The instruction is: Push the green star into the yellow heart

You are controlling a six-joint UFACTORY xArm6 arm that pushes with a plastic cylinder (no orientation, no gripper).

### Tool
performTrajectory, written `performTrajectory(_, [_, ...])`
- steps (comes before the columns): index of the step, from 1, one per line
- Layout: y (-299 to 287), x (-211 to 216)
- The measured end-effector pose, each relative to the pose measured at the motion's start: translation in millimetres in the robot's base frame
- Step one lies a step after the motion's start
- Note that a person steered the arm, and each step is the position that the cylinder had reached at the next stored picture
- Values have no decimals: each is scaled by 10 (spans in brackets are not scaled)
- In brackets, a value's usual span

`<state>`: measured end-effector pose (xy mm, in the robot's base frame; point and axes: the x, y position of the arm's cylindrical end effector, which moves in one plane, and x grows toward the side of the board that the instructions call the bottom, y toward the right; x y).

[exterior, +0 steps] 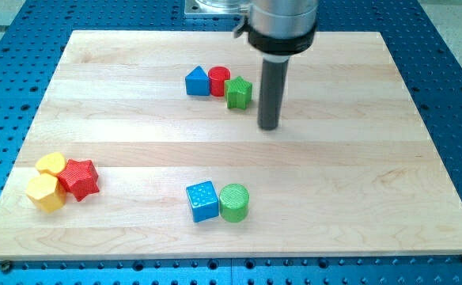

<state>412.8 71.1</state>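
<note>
While my tip (pixel 269 126) rests on the worktop (pixel 357 190), it touches no block and holds nothing.
Green star (pixel 239 93), points hard to make out, sits near the top edge, just left of it; yellow heart (pixel 51 165) lies near the bottom-left corner, touching a red block (pixel 80 178).

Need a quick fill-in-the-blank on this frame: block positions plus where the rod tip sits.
1. My tip sits to the view's ____ of the green star block.
2. The red cylinder block stands between the green star and the ____ triangular block.
3. The red star block touches two ____ blocks.
4. The blue cube sits beside a green ____.

Missing words: right; blue; yellow; cylinder
</note>
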Motion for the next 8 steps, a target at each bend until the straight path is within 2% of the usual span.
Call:
performTrajectory(1, [20,-244])
performTrajectory(2, [-372,-300])
performTrajectory(3, [-471,-448])
performTrajectory(4, [-838,-431])
performTrajectory(5, [-940,-404])
performTrajectory(6, [-605,-607])
performTrajectory(7, [-942,-765])
performTrajectory(8, [-1614,-576])
